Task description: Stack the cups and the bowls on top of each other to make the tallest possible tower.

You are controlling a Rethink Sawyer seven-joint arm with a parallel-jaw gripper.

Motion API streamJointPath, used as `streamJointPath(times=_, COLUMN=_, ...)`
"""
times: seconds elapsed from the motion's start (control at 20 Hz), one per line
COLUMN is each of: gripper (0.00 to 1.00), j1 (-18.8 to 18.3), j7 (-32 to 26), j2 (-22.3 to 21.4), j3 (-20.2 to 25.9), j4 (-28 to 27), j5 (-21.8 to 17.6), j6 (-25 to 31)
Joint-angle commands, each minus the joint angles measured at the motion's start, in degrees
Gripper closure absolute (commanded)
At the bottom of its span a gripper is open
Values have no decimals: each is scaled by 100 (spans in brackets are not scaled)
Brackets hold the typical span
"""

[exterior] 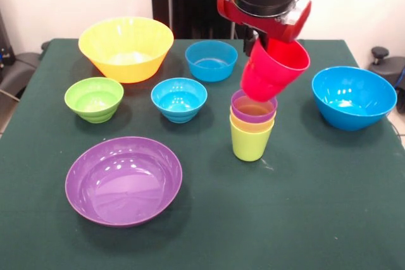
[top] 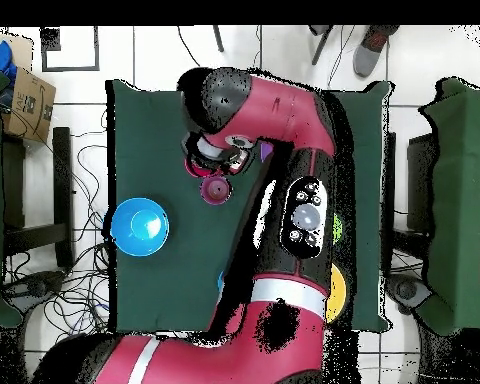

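red tapered plastic cup (exterior: 273,69) hung tilted in the gripper (exterior: 258,43), fingers closed on its rim, just above the purple-yellow-lime nested cup tower (exterior: 252,126) on green table (exterior: 316,207).

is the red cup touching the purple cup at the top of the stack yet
Cannot tell. In the front view the tilted red cup overlaps the purple cup's far rim, so contact or a gap is hidden; overhead, both show, but not the height between them.

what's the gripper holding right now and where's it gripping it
The red cup, tilted over the stack of cups, gripped at the rim on its upper far side.
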Motion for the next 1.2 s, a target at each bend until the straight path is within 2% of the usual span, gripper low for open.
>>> streamJointPath(times=0.05, gripper=100, j1=44, j7=-892, j2=126, j3=834, j4=597, j5=-368, j6=-408)
streamJointPath(times=0.35, gripper=100, j1=220, j7=-752, j2=-117, j3=881, j4=990, j5=-353, j6=-622)
streamJointPath(times=0.75, gripper=100, j1=366, j7=-710, j2=-639, j3=890, j4=2090, j5=-352, j6=-1287)
streamJointPath(times=1.05, gripper=100, j1=287, j7=-796, j2=-1054, j3=957, j4=2914, j5=-370, j6=-1712)
streamJointPath(times=1.15, gripper=100, j1=184, j7=-887, j2=-1291, j3=948, j4=3195, j5=-401, j6=-1743)
streamJointPath(times=1.2, gripper=100, j1=39, j7=-992, j2=-1263, j3=949, j4=3134, j5=-460, j6=-1697)
